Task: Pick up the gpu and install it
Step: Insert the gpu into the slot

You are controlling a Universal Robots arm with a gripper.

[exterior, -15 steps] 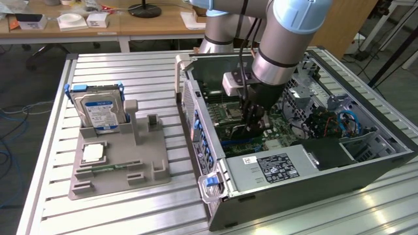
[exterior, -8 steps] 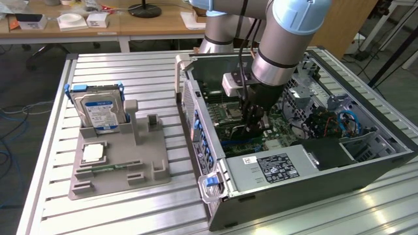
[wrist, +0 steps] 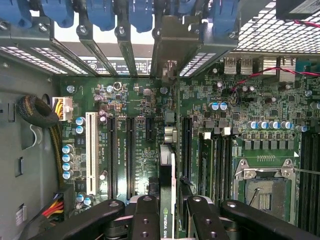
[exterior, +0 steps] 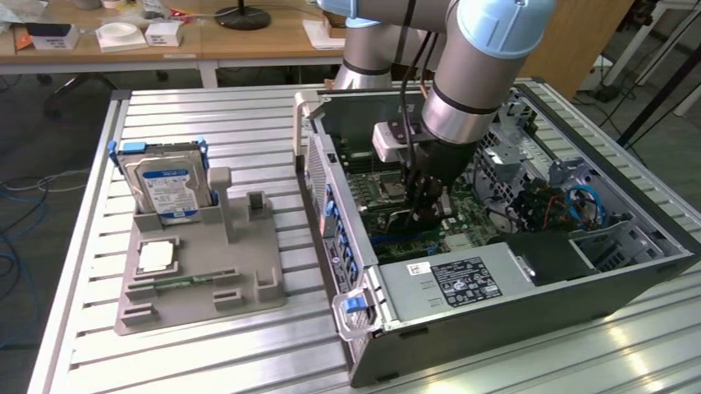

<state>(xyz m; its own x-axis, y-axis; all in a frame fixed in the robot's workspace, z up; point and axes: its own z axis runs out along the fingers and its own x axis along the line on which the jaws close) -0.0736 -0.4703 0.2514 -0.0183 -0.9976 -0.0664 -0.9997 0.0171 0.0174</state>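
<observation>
The gripper point(wrist: 167, 220) has its jaws clamped on the gpu point(wrist: 167, 180), edge-on above the motherboard point(wrist: 140, 100) inside the case point(exterior: 526, 320). Picking up looks done; I'd say seating remains.

Card logo: the green-and-white NVIDIA eye emblem shows on the thin black expansion card point(wrist: 167, 220) edge.
Other labels: print on the grey power-supply sticker point(exterior: 465, 280) and the hard-drive label point(exterior: 167, 194) is unreadable.

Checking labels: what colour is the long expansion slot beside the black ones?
White slot, clearest in the wrist view.
</observation>
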